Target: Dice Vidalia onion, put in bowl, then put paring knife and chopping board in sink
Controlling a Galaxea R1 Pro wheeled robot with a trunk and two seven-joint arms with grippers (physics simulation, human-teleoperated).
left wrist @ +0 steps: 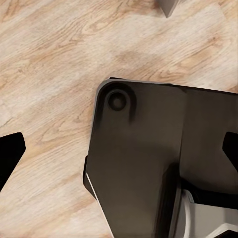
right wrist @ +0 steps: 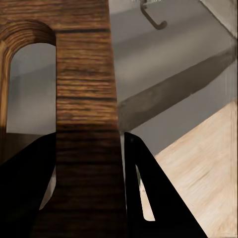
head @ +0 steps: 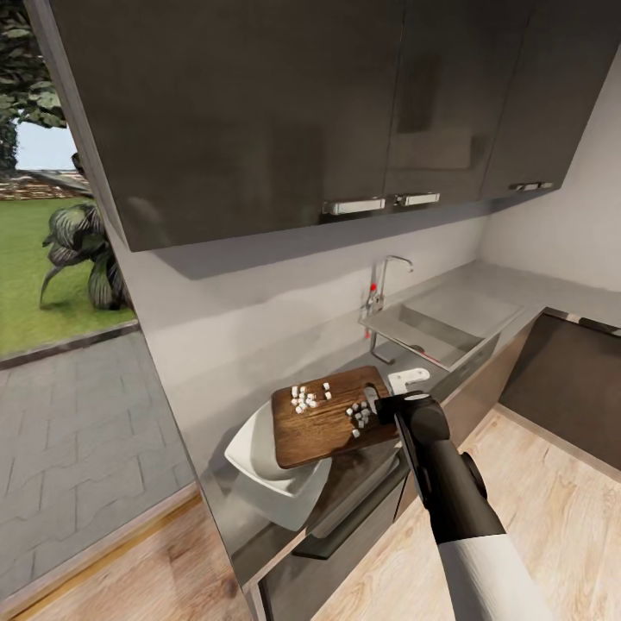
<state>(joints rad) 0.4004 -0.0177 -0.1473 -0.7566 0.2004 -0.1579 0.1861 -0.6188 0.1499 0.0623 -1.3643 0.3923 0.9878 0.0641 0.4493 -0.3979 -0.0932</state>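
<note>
Holding: your right gripper has the rectangular dark-brown wooden chopping board pinched by its slot-handle end, lifted off the long grey glossy countertop.
Right fingers: in the right wrist view the two black fingers press on either side of the board's edge, with the handle arch just past their tips.
Why held so: judging from the task, you carry the board by its handle so the far end can hang over the white square bowl and the dice can slide off.
Diced onion: the tiny white cubes lie on the board in two clusters, one well beyond the fingertips toward the far end, the other right beside the fingers.
Bowl: it sits beyond and below the far end of the board, partly covered by it and itself upright.
Tilt: the board looks close to level, so the cubes have not yet gone into the bowl.
Sink: the rectangular stainless-steel basin with its bent chrome tap lies off to the side of the fingers, away from the bowl.
Left gripper: its dark fingertips stand wide apart, empty, over the light wooden floor.
</note>
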